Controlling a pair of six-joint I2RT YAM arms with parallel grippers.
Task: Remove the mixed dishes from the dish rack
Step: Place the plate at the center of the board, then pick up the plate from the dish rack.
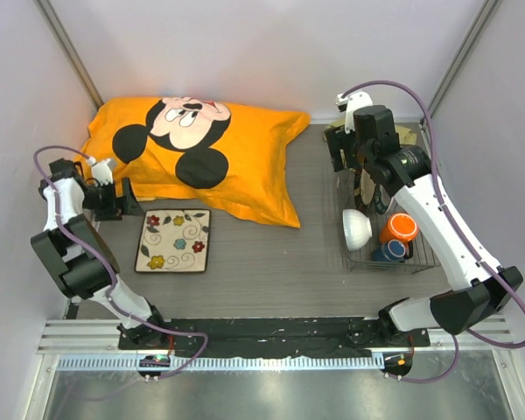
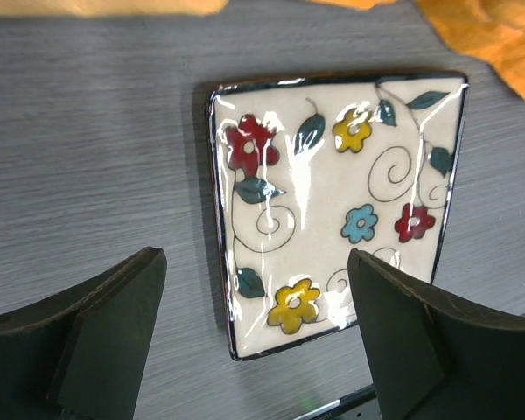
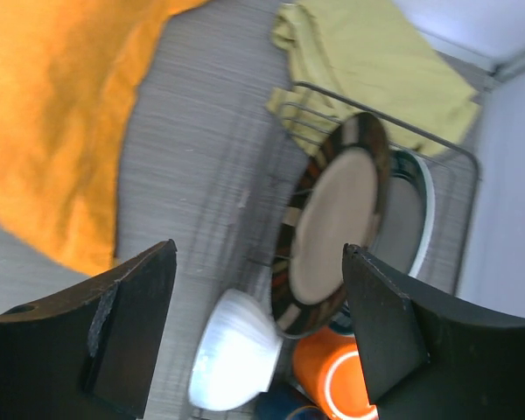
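The dish rack holds brown plate, white bowl, orange mug, blue cup; my left tool and right tool hang released.

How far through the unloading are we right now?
Done: the floral plate lies flat on the table, the left gripper open near it, holding nothing. In hand: the right gripper hangs open over the rack, lined up on the brown plate, not gripping yet. Left: brown plate, white plate behind it, bowl, mug and blue cup, all in the rack.
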